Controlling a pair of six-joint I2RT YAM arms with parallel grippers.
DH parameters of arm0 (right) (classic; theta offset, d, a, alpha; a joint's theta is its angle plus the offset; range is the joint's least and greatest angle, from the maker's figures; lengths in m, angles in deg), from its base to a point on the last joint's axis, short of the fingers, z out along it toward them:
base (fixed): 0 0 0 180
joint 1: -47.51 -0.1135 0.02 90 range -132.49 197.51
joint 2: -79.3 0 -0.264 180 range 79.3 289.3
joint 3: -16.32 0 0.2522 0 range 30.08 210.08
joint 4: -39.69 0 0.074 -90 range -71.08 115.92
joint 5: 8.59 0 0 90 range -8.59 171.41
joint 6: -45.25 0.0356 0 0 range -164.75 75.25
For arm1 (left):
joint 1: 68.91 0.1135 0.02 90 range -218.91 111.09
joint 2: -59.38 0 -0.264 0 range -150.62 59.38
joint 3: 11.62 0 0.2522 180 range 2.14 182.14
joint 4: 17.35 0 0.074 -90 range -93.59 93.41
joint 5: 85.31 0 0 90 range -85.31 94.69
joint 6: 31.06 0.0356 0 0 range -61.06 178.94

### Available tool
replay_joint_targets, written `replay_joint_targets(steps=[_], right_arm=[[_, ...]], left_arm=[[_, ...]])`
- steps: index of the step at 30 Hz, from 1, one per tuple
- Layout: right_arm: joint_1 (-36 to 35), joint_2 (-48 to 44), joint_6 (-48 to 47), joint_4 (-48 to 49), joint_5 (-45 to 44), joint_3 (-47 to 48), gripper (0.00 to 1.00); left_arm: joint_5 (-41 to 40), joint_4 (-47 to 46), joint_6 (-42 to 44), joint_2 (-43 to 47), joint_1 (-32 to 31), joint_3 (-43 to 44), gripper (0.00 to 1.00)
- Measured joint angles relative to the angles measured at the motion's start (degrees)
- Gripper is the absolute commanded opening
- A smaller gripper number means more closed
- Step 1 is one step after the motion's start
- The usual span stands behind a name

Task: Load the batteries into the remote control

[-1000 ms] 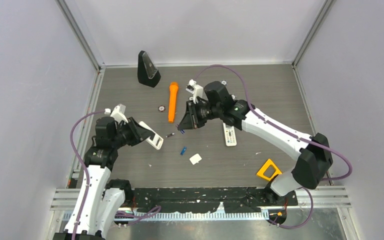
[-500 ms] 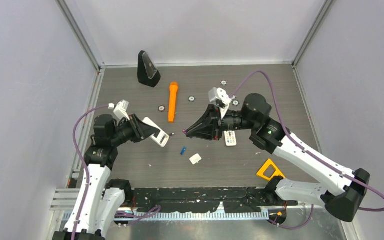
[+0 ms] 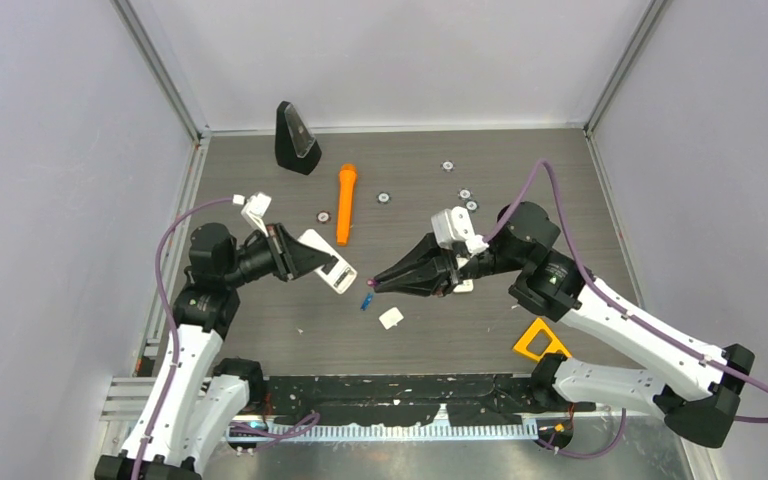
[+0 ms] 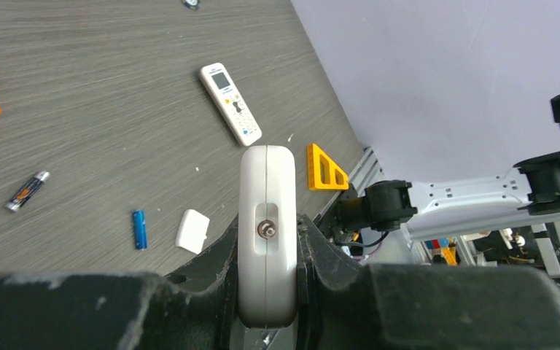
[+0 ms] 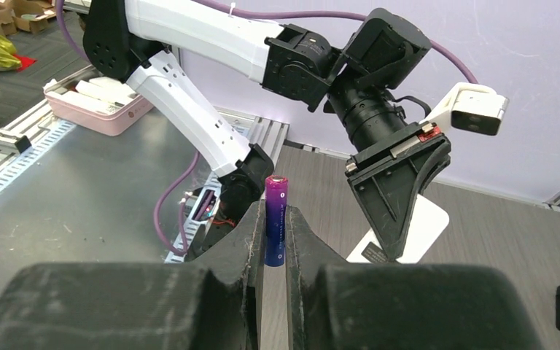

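Clock set on the top view, 12 at the far wall.

- At 5, nearest the bases: orange triangle point(image 3: 538, 340), flat on the table.
- Just near of centre: white piece point(image 3: 391, 318). The blue battery point(image 3: 366, 302) lies flat close to its 11, not touching it.
- Centre: the right gripper point(image 3: 385, 284) points toward 9, off the table. Its jaws are almost closed, pinching the purple battery point(image 5: 276, 219) by its lower half. The battery stands upright between the fingers, its top end clear above them.
- At 9: the left gripper point(image 3: 308, 259) points toward 3, facing the other. Its jaws are drawn in tight on the front and back faces of the white remote point(image 3: 335, 272), which is held off the table. A small round metal part sits in a recess on the remote's end.
- The two gripper tips are near each other, apart.
- The dark battery point(image 4: 27, 191) lies flat, well apart from the blue one.
- At 3 of centre: second remote point(image 4: 230, 103), buttons up, mostly under the right arm from above.
- Far: orange cylinder point(image 3: 345, 203) at 12, discs point(image 3: 384, 198) scattered around it, black wedge point(image 3: 296, 138) at 11.
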Motion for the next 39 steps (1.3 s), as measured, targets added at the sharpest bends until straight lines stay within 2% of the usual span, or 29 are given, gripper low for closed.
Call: replay_joint_targets(steps=[5,8,13,16,19,24,35,39], right_arm=[[-0.11,-0.09,2.03,0.22,-3.63,0.0,0.06],[-0.33,0.81,7.5,-1.46,-11.63,1.4,0.05],[0.09,4.83,20.39,-7.28,-27.06,7.15,0.05],[1.05,6.14,29.99,-9.38,-32.04,7.87,0.05],[2.01,7.08,40.02,-11.17,-34.49,7.89,0.05],[2.36,7.89,51.71,-12.66,-36.74,7.98,0.05],[2.36,8.17,62.25,-14.95,-37.66,8.37,0.05],[2.36,8.15,65.37,-16.94,-38.91,8.37,0.05]], left_arm=[[-0.28,-3.93,-3.8,-0.2,-0.9,0.0,0.0],[-1.84,-6.16,-6.71,-0.17,-1.11,-0.17,0.0],[-5.51,-14.12,-14.62,-0.76,-1.2,-2.67,0.0],[-6.8,-17.88,-19.34,-2.78,-1.27,-3.28,0.0],[-8.04,-19.56,-22.56,-4.24,-1.27,-3.28,0.0],[-9.81,-19.65,-25.24,-4.63,-1.51,-3.28,0.0],[-12.87,-20.15,-27.98,-5.16,-2.47,-3.3,0.0],[-15.72,-22.95,-27.63,-5.27,-5.6,-3.37,0.0]])
